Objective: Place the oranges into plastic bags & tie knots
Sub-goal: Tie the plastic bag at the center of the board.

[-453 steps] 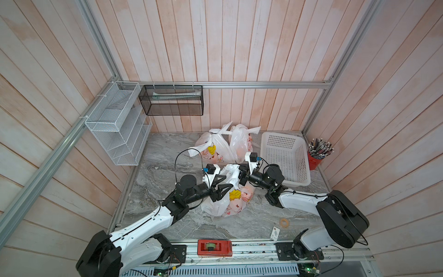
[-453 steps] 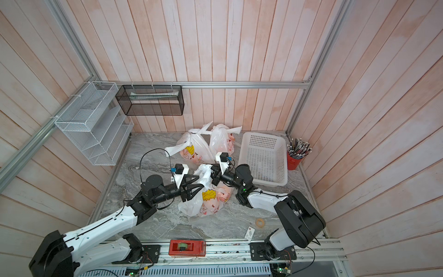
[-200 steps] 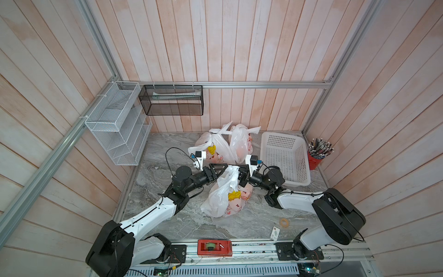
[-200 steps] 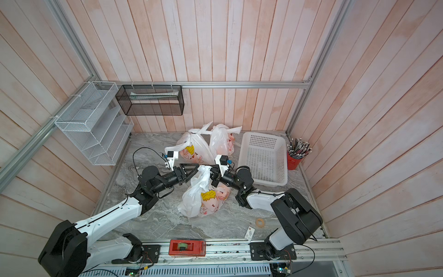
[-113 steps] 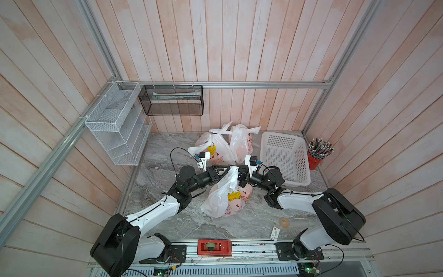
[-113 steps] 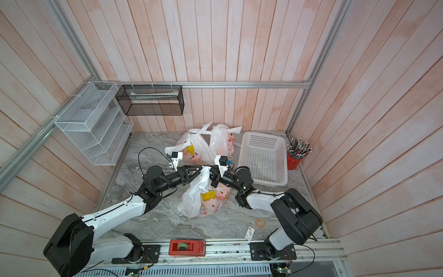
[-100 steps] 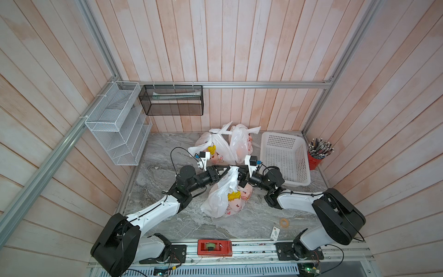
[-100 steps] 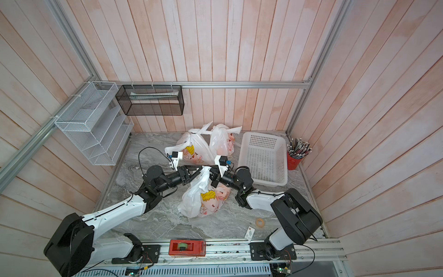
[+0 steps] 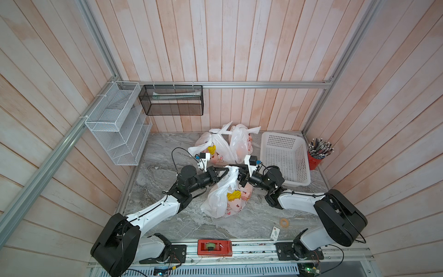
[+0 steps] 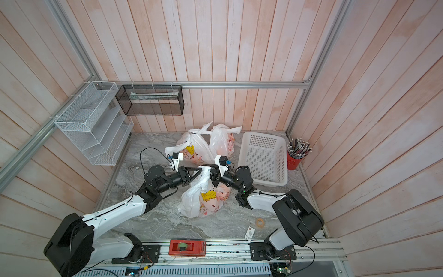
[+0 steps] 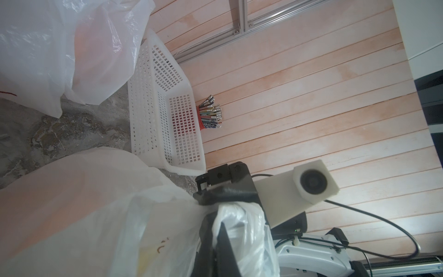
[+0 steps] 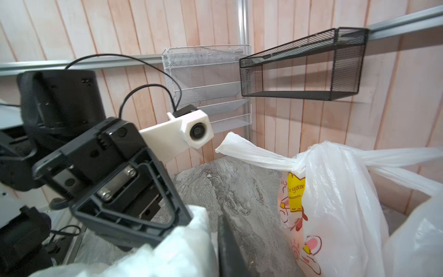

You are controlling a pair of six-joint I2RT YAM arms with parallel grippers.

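Both top views: front plastic bag (image 9: 224, 200) in the middle of the bench (image 9: 167, 167), between the two arms, oranges (image 9: 244, 193) dimly seen through its film. Left tool (image 9: 228, 169) clenched on its raised handle (image 9: 230, 179). Right tool (image 9: 239, 177) at the same handle; released or grasping, cannot tell. Two knotted bags (image 9: 213, 150) behind, beside the white basket (image 9: 298, 183).

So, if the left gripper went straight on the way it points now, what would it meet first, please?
The left gripper, shut on a handle of the front bag, points across at the right gripper. Past the plastic it holds, it would probably meet that gripper's fingers first, though depth is unclear.
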